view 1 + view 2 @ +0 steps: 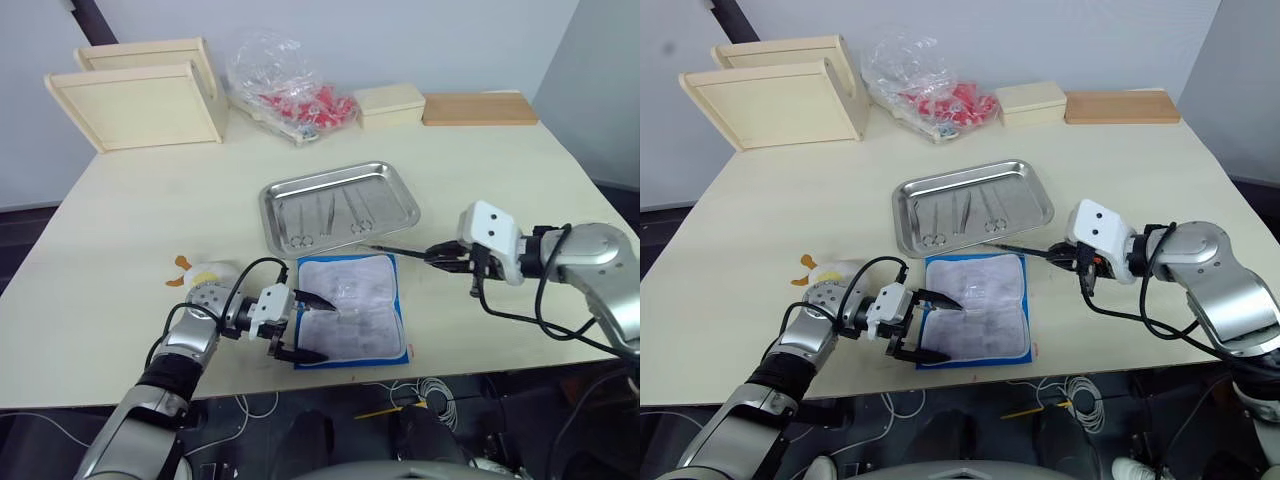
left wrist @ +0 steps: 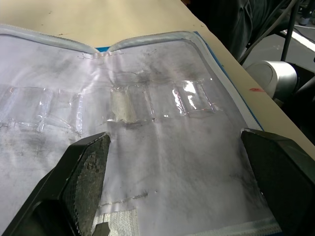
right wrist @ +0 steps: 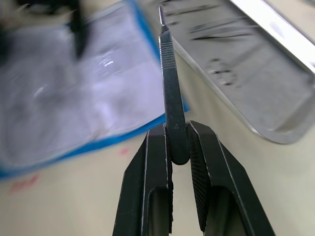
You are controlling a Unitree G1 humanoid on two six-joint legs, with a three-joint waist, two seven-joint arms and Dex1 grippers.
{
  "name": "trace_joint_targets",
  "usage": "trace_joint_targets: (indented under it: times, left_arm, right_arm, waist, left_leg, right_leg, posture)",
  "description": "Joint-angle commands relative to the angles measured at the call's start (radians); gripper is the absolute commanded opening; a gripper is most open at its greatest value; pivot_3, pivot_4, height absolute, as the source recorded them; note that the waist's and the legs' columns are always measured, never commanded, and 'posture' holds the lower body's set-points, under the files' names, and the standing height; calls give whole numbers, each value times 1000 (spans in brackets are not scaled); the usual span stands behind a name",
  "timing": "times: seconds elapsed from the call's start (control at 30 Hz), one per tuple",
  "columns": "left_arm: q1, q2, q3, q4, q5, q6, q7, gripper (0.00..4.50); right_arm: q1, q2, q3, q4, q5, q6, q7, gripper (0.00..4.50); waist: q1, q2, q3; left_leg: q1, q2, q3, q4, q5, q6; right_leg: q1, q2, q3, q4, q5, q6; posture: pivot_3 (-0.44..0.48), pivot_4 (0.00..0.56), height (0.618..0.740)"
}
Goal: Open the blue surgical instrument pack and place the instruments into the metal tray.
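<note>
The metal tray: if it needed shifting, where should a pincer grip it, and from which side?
Grip the metal tray by its raised rim on the short right end, coming from the robot's right. The rim offers a thin lip to pinch, that end is nearest the right pincer, and the instruments lie away from it.

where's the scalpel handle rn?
The slim steel scalpel handle is clamped in the right end effector, above the table between the stainless-steel tray and the open blue pouch.

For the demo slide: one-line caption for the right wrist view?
Right gripper clamps a slim steel scalpel handle above the table, between the open blue pack and the metal tray.
</note>
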Motion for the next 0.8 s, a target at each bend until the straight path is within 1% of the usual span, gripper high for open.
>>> trace_joint_targets:
  times: [0.03, 0.23, 0.4, 0.67, 0.8]
  left_arm:
    - [53, 10, -66, 73, 103, 13, -13, 4500]
    - [48, 10, -64, 73, 104, 16, -10, 4500]
    - [50, 12, -63, 65, 103, 22, -7, 4500]
    - [60, 13, -61, 48, 100, 29, 0, 4500]
    - [64, 16, -59, 42, 99, 33, 1, 4500]
  right_arm:
    - [-50, 50, -17, 9, -12, 46, -101, 82]
    - [-131, 172, 7, 119, -44, 105, -238, 82]
    - [-222, 275, 18, 259, -88, 98, -343, 82]
    - [-362, 453, 15, 549, -163, 47, -506, 82]
    - [-417, 508, -11, 674, -180, 26, -571, 82]
  waist:
    - [2, 0, 0]
    - [2, 0, 0]
    - [1, 0, 0]
    - [-2, 1, 0]
    - [-6, 1, 0]
  left_leg:
    - [0, 0, 0, 0, 0, 0]
    - [0, 0, 0, 0, 0, 0]
    - [0, 0, 0, 0, 0, 0]
    - [0, 0, 0, 0, 0, 0]
    - [-1, 0, 0, -1, 0, 0]
  right_leg:
    - [0, 0, 0, 0, 0, 0]
    - [0, 0, 0, 0, 0, 0]
    - [0, 0, 0, 0, 0, 0]
    - [0, 0, 0, 1, 0, 0]
    - [0, 0, 0, 1, 1, -2]
  posture:
    - [0, 150, 740]
    - [0, 150, 740]
    - [0, 150, 740]
    - [0, 150, 740]
    - [0, 150, 740]
